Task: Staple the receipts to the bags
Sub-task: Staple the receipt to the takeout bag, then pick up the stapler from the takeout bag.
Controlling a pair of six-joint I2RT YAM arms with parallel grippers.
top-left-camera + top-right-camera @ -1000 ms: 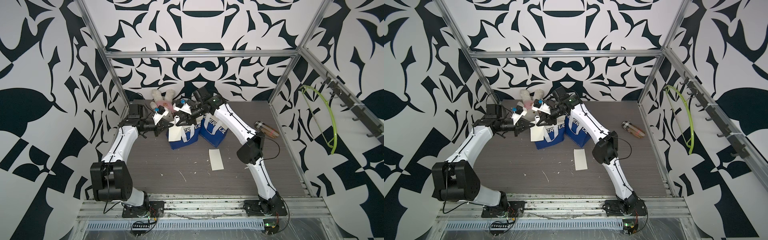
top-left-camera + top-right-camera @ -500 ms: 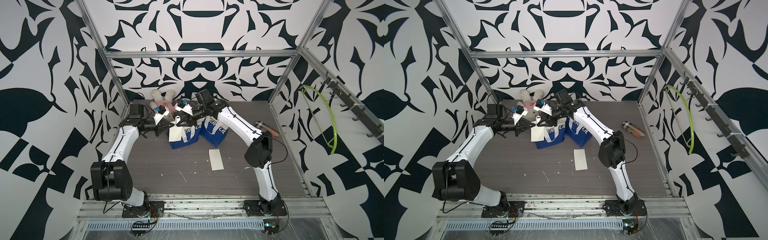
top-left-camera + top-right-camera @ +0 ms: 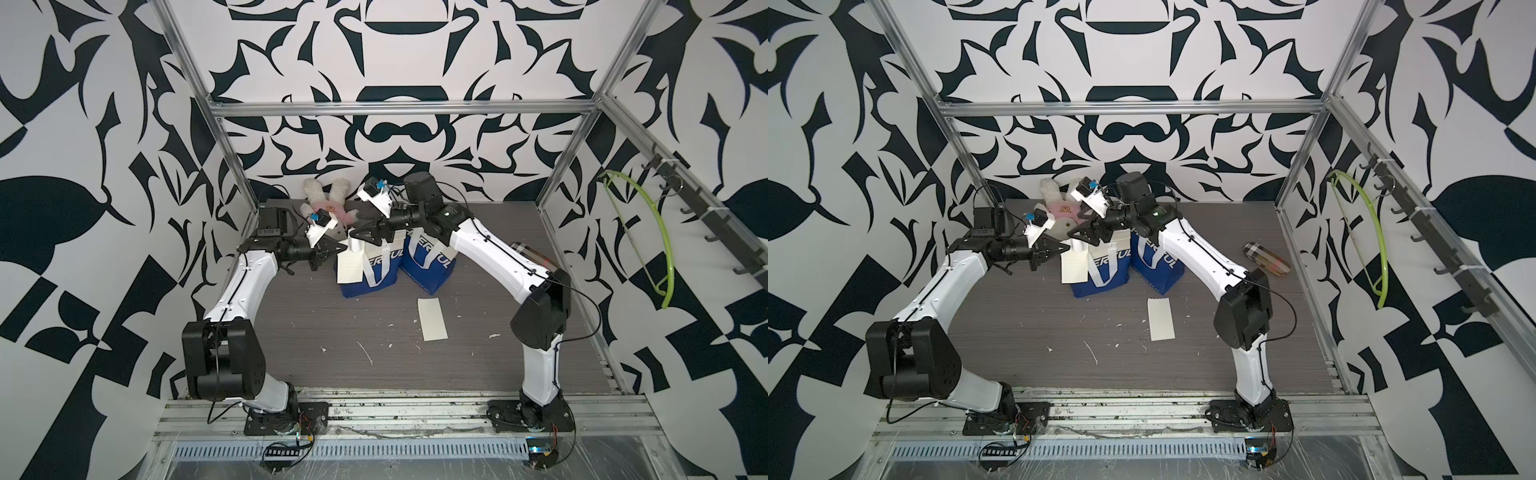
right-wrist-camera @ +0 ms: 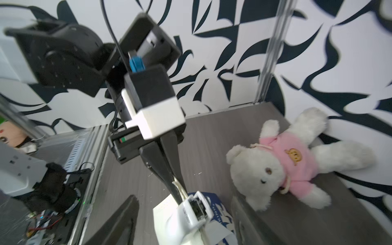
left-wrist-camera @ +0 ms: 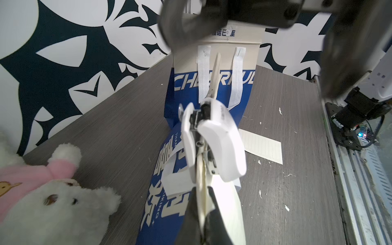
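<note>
Two blue and cream bags stand at the back; the left bag (image 3: 376,272) is lifted at its top edge, the right bag (image 3: 430,266) leans beside it. My left gripper (image 5: 201,191) is shut on the left bag's cream edge together with a receipt (image 3: 351,268) that hangs down its front. A white stapler (image 5: 214,144) sits clamped on that same edge. My right gripper (image 4: 184,203) is open, its fingers (image 4: 123,220) spread to either side of the stapler (image 4: 188,214) without touching it. A second receipt (image 3: 432,320) lies flat on the table.
A plush toy in pink (image 3: 328,203) lies at the back behind the grippers. A striped cylindrical case (image 3: 1266,259) lies at the right. Small white scraps (image 3: 365,353) litter the table. A green hoop (image 3: 648,241) hangs on the right wall.
My right gripper's jaws have spread apart off the stapler, and its elbow has swung lower and to the right. The left arm, bag and receipt have stayed put.
</note>
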